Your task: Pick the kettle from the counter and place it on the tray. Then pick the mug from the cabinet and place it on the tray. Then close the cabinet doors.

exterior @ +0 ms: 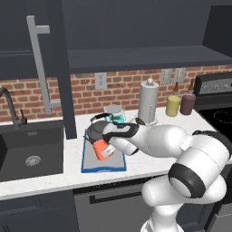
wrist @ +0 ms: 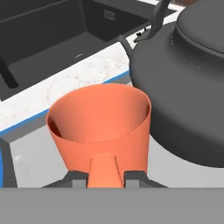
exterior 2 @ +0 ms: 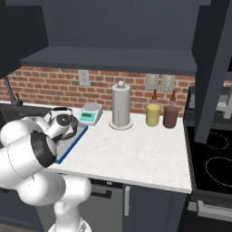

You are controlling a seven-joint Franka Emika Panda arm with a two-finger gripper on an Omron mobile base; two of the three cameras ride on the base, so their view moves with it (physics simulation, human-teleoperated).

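Note:
The orange mug [exterior: 99, 147] [wrist: 100, 122] hangs tilted just over the blue-rimmed grey tray [exterior: 103, 169] [wrist: 26, 120], right beside the dark kettle [exterior: 96, 131] [wrist: 188, 87] that stands on the tray's far half. My gripper [exterior: 108, 151] [wrist: 105, 179] is shut on the mug's side handle, one fingertip on each side of it. From the right, the kettle [exterior 2: 61, 120] shows behind my arm on the tray [exterior 2: 72, 147]. Both cabinet doors [exterior: 45, 68] [exterior 2: 213, 68] stand open above the white counter [exterior: 72, 156], baring the dark shelf [exterior: 136, 56].
A black sink [exterior: 27, 154] with a faucet [exterior: 11, 108] lies left of the tray. Behind the tray sits a small scale [exterior 2: 90, 113]. A silver paper-towel cylinder [exterior: 148, 102], a yellow jar [exterior: 173, 105] and a dark red jar [exterior: 187, 103] stand at the back right, and a stove [exterior 2: 213, 154] lies further right.

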